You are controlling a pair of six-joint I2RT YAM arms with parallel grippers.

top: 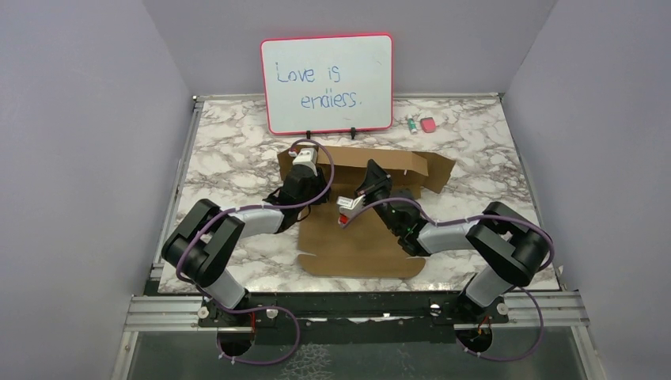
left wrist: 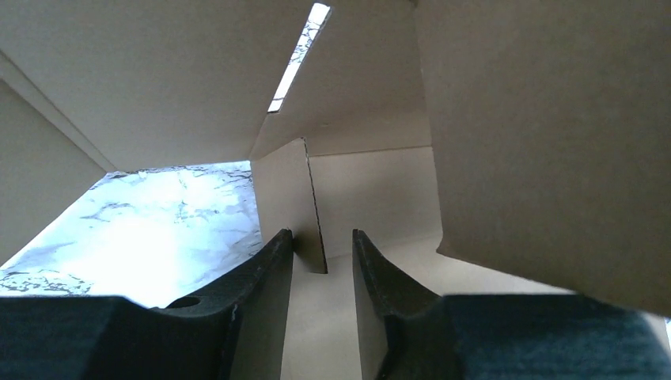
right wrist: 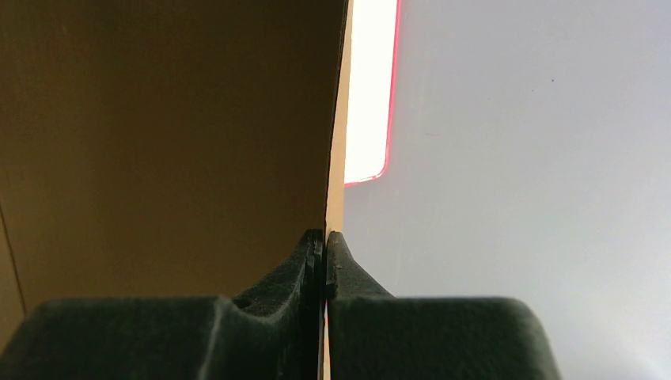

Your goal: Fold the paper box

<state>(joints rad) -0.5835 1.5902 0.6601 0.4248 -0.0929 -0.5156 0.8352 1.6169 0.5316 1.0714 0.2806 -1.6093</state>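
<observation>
The paper box (top: pixel 360 237) lies on the counter (top: pixel 229 142), just in front of the whiteboard (top: pixel 327 83). The part nearest the whiteboard stands up in walls. The part farthest from it lies flat.

The right gripper (right wrist: pixel 324 241) has its jaws squeezed tight on the thin edge of one brown wall (right wrist: pixel 158 142). The left gripper (left wrist: pixel 323 249) has its jaws apart. A small flap (left wrist: pixel 293 198) stands upright at the gap between them, but it is not pinched.

The cardboard looks light and stiff. I think it bends easily at the creases, and it could crumple or tear if pulled hard. It is smooth, so it may slip. The best spots to hold look like the thin edges of walls and flaps, close to a crease, with a gentle push.
</observation>
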